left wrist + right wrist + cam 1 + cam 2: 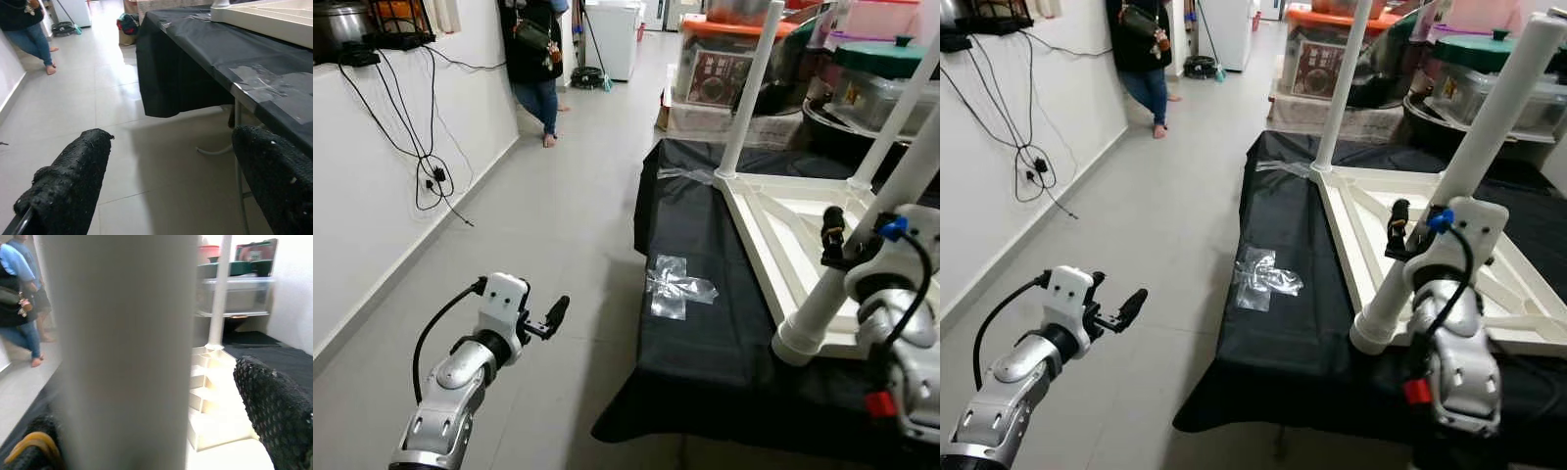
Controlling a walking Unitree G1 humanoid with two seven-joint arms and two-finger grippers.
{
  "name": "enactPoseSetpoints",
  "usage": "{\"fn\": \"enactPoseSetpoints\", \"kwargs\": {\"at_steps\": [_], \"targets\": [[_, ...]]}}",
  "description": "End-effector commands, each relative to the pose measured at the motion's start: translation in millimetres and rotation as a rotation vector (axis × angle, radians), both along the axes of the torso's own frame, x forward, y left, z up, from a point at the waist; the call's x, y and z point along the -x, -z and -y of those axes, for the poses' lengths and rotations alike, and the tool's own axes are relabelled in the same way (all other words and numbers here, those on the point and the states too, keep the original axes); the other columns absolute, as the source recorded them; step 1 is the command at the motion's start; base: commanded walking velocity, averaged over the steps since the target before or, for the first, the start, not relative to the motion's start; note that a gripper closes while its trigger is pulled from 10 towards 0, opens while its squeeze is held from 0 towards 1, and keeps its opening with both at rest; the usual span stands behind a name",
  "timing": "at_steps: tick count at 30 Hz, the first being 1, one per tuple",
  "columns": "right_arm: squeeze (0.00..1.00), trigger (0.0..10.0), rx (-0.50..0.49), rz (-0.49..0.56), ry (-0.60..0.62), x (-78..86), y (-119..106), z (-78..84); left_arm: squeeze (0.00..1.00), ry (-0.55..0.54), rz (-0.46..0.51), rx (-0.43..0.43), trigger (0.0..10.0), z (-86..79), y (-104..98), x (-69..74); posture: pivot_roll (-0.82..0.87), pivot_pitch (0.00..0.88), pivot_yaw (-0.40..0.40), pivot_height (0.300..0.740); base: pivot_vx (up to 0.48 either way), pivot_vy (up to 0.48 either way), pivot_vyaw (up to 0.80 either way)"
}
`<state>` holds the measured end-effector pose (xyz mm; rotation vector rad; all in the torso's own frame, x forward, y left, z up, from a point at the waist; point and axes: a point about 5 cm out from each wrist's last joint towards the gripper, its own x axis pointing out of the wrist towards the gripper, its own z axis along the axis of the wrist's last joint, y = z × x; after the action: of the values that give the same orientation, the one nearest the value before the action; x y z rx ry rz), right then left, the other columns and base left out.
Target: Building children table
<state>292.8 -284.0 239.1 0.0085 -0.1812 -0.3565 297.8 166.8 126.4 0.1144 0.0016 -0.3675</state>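
Bright, even indoor light — near table leg (122,352) blurred.

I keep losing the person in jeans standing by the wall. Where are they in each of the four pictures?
Left eye view: person at the far end of the floor, beside the white wall.
Right eye view: person in the same far spot along the wall.
Left wrist view: person across the floor from the black cloth.
Right wrist view: person beyond the blurred white leg.
Shared landmark: the upturned white table frame.
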Motion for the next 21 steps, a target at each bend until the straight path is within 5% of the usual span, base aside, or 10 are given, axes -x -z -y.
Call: {"fn": "enactPoseSetpoints", "kwargs": {"at_steps": [1, 9, 14, 16, 17, 18, 19, 21], "targets": [[1.0, 10.0, -0.021, -0.002, 0.004, -1.9, 0, 8.7, 0.0, 0.014, -0.002, -0.02, 10.0, 2.1, 2, 0.0, 0.02, 0.0, -0.055, 0.74, 0.0, 0.0, 0.0], [1.0, 10.0, -0.052, -0.002, -0.165, -10.9, -11, 13.7, 0.0, 0.013, -0.003, -0.026, 10.0, 0.1, 2, 1.0, 0.03, 0.0, -0.059, 0.74, 0.0, 0.0, 0.0], [1.0, 10.0, -0.061, -0.018, -0.407, -13.7, -11, 15.1, 0.0, 0.03, -0.004, -0.032, 10.0, 2.6, 4, 0.3, 0.02, 0.0, -0.054, 0.74, 0.0, 0.0, 0.0], [0.91, 10.0, -0.027, -0.021, -0.49, -12.5, -11, 13.4, 0.0, 0.033, -0.004, -0.034, 10.0, 3.1, 4, -0.3, 0.02, 0.0, -0.054, 0.74, 0.0, 0.0, 0.0], [0.38, 10.0, 0.004, -0.032, -0.566, -11.5, -10, 12.4, 0.0, 0.035, -0.003, -0.035, 10.0, 3.4, 3, -0.9, 0.02, 0.0, -0.053, 0.74, 0.0, 0.0, 0.0], [0.38, 10.0, 0.004, -0.032, -0.566, -11.5, -10, 12.4, 0.0, 0.035, -0.003, -0.035, 10.0, 3.4, 3, -0.9, 0.02, 0.0, -0.053, 0.74, 0.0, 0.0, 0.0], [0.0, 10.0, 0.031, -0.04, -0.615, -10.9, -9, 12.8, 0.0, 0.037, -0.003, -0.036, 10.0, 3.7, 3, -1.4, 0.02, 0.0, -0.052, 0.74, 0.0, 0.0, 0.0], [0.0, 10.0, 0.031, -0.04, -0.615, -10.9, -9, 12.8, 0.0, 0.037, -0.003, -0.036, 10.0, 3.7, 3, -1.4, 0.02, 0.0, -0.052, 0.74, 0.0, 0.0, 0.0]]}}
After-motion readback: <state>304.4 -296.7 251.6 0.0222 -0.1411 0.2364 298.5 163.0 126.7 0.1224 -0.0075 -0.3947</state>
